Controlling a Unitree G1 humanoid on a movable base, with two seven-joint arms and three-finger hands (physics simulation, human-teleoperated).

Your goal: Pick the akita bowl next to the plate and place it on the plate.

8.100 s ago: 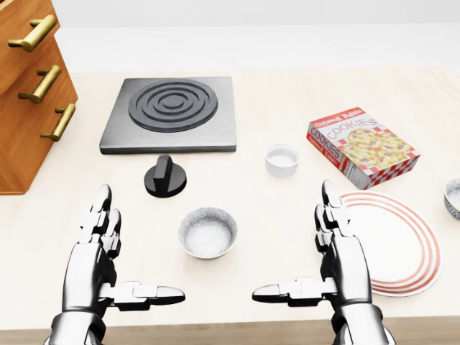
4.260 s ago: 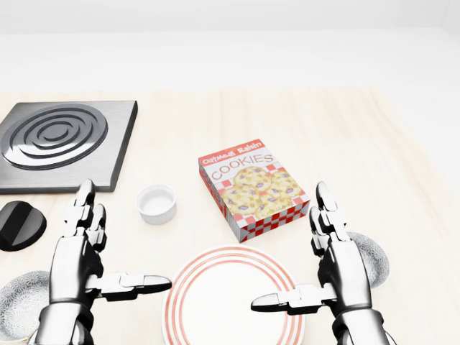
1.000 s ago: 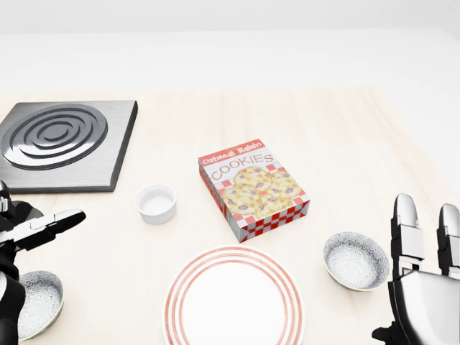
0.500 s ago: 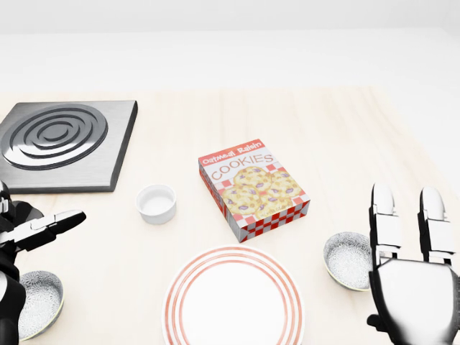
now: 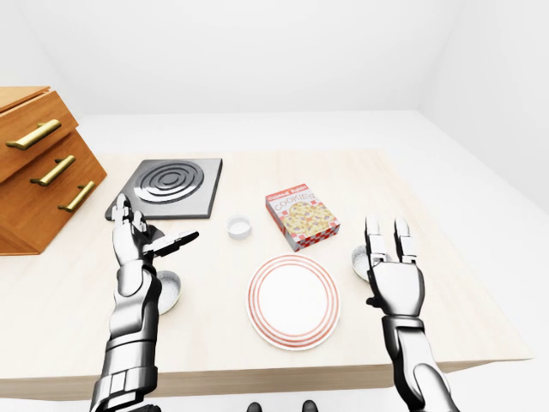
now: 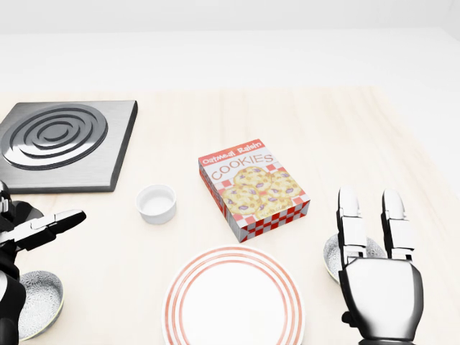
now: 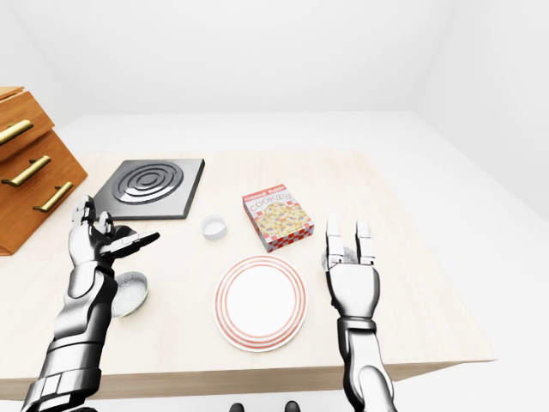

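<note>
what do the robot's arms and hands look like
The left arm and right arm are white, in rounded segments with dark seams at the joints. The left hand and right hand match: a blocky palm and four jointed fingers and a thumb. No cables, markings or sleeves show.

A pale, light-grained wooden worktop (image 5: 377, 189) is stretching across the middle of the left-eye view, its near edge running along the bottom. At the view's left edge a warm brown wooden cabinet (image 5: 39, 184) is sitting on the worktop, its three drawers showing brass bar handles (image 5: 34, 135). Plain white walls (image 5: 257, 51) are rising behind, meeting a white floor (image 5: 480, 172) that is showing past the worktop's right side. Soft, even light is leaving only faint shadows.
</note>
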